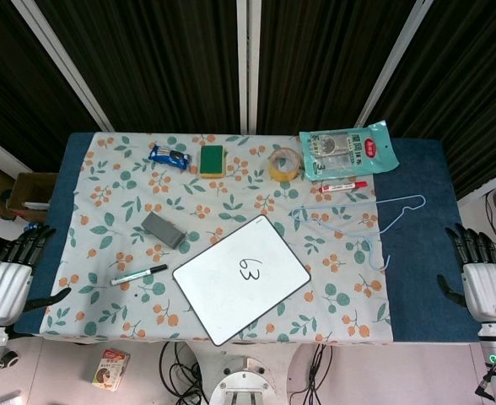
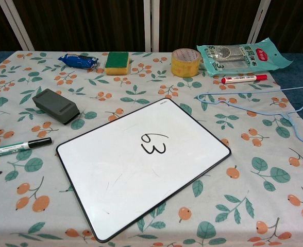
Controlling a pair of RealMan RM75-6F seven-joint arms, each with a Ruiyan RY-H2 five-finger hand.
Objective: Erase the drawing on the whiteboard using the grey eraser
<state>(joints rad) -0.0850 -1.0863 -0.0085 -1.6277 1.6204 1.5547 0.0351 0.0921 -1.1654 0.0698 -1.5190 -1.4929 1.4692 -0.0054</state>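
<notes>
A white whiteboard (image 1: pixel 241 278) (image 2: pixel 136 167) lies tilted near the table's front edge, with a small black scribble (image 1: pixel 250 270) (image 2: pixel 154 143) at its middle. The grey eraser (image 1: pixel 163 229) (image 2: pixel 55 106) rests on the cloth just left of and behind the board. My left hand (image 1: pixel 10 274) hangs open off the table's left edge, fingers spread and holding nothing. My right hand (image 1: pixel 482 277) is open off the right edge, also holding nothing. Neither hand shows in the chest view.
A black marker (image 1: pixel 138 274) (image 2: pixel 17 146) lies left of the board. At the back are a blue snack packet (image 1: pixel 169 157), a green-yellow sponge (image 1: pixel 212 159), a tape roll (image 1: pixel 284 164), a teal packet (image 1: pixel 349 150) and a red marker (image 1: pixel 343 186). A blue wire hanger (image 1: pixel 370 221) lies right.
</notes>
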